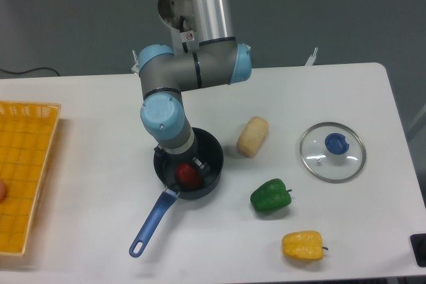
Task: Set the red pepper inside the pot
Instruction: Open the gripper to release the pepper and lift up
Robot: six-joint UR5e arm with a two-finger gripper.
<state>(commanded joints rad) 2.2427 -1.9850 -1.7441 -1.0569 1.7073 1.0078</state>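
One small glossy red pepper [187,174] sits inside the dark round pot with the long blue handle [212,153], so we judge it delivered; our claw [189,167] hovers there, grip state hidden.

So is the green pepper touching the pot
Apart. The fixed camera shows bare white table between the green pepper and the pot.

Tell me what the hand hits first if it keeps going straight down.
Most likely the red pepper, directly below the hand inside the pot; past it, the pot's floor. Depth is unclear.
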